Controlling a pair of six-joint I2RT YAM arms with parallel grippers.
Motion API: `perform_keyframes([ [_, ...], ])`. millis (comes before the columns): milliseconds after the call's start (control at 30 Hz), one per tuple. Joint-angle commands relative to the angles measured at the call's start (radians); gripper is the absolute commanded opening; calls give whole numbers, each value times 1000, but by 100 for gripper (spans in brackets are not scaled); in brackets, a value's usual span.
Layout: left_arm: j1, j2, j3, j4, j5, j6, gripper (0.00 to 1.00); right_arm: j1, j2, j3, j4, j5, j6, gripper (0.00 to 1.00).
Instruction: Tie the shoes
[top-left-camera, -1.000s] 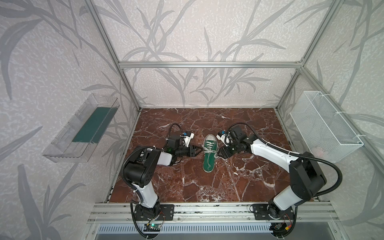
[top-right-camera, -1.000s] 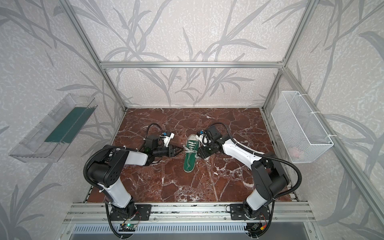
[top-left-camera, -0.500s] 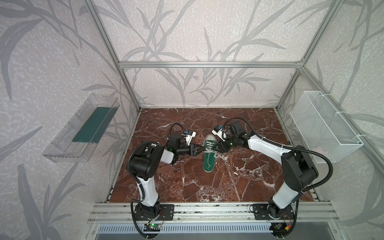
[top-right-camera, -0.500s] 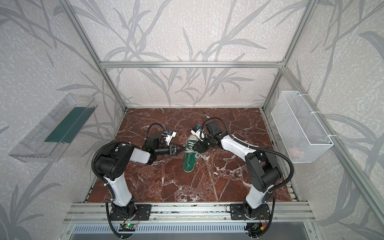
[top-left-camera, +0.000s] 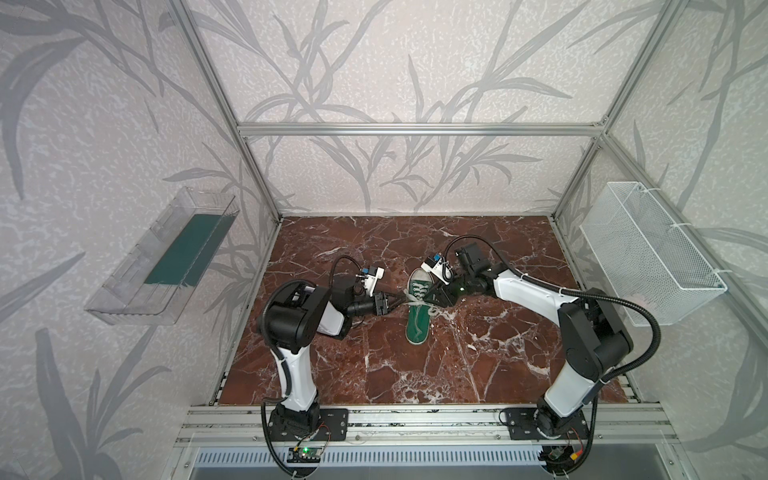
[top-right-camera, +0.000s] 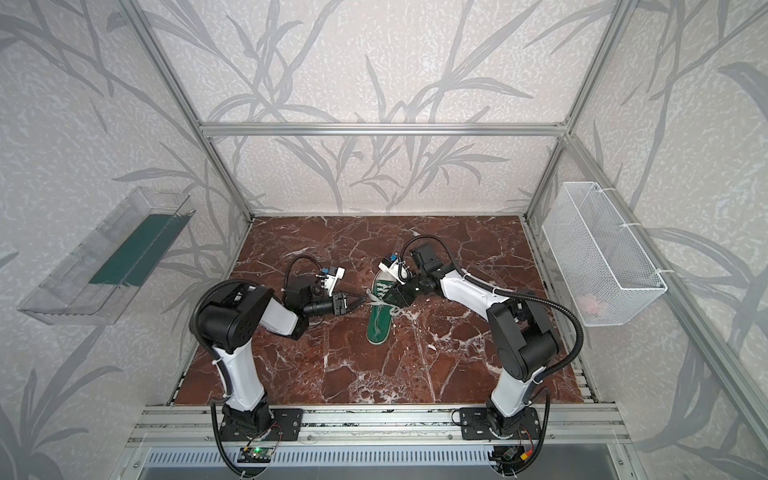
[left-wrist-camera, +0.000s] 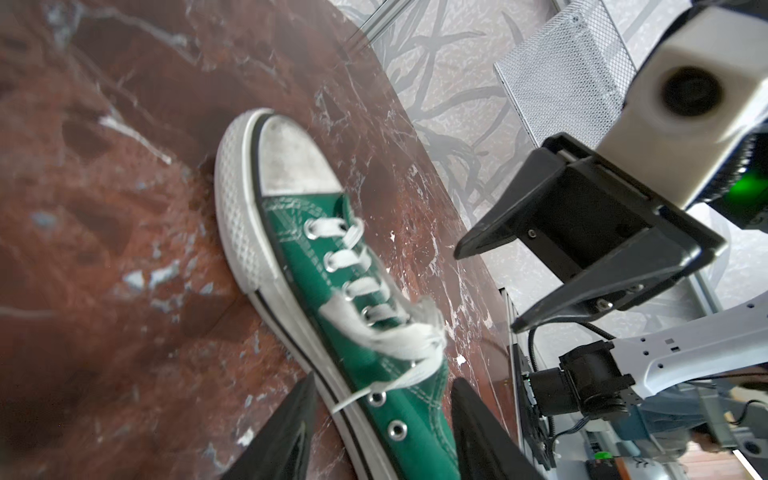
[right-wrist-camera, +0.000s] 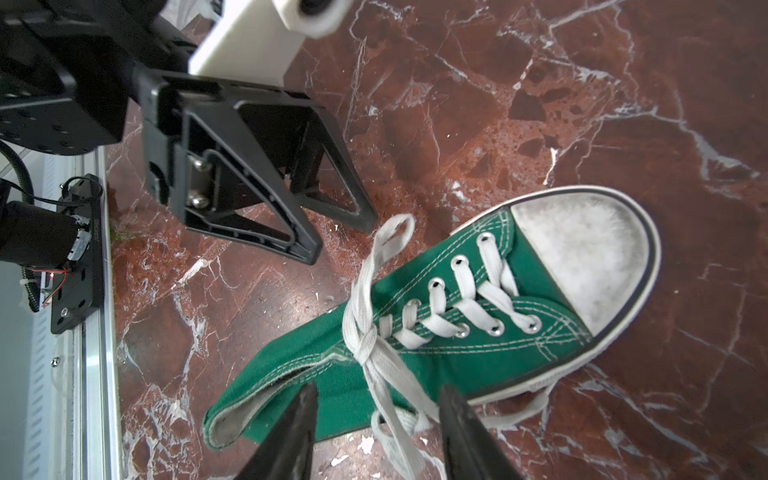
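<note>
Midway across the marble surface (top-left-camera: 457, 374), the green sneaker (top-left-camera: 417, 316) is lying flat on its sole, toe pointing toward the back wall, between my two arms. I am reading the laces (right-wrist-camera: 469, 307) as partly done. They are crossing through the lower eyelets and twisting into a first knot (right-wrist-camera: 365, 347) over the tongue, while the eyelets (left-wrist-camera: 397, 428) nearest the heel are sitting empty. One small loop (right-wrist-camera: 392, 232) is sticking out on the left side, and the loose ends (right-wrist-camera: 519, 415) are trailing off the right side onto the marble. No bow is showing, so I am judging the forming and cinching of the bow as the work left.

I am keeping the left hand (right-wrist-camera: 338, 237) spread, its tips just beside that loop and pinching nothing. The right hand (left-wrist-camera: 486, 291) is hovering spread too, close over the right side of the sneaker, with lace strands lying between its fingers (right-wrist-camera: 291, 436) but not gripped.

Red-brown stone with white veins is carrying everything, and nothing but the sneaker is lying on it. Walls (top-left-camera: 374, 62) papered with grey leaves are enclosing the cell inside an aluminium frame (top-left-camera: 415, 129). A clear tray (top-left-camera: 137, 291) is hanging on the left wall and a white wire basket (top-left-camera: 652, 253) on the right.
</note>
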Motion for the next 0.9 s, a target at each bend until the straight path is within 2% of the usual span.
perform_keyframes([
  [0,-26,38,-25,221,-15,-43,50,-3,-14,-22,41,-36,-5,47],
  [167,-43,29,-66,221,-57,4,51,-4,-10,-28,41,-48,-3,46],
  [867,-58,82,-16,221,-33,-14,52,0,11,-21,43,-81,-6,46],
])
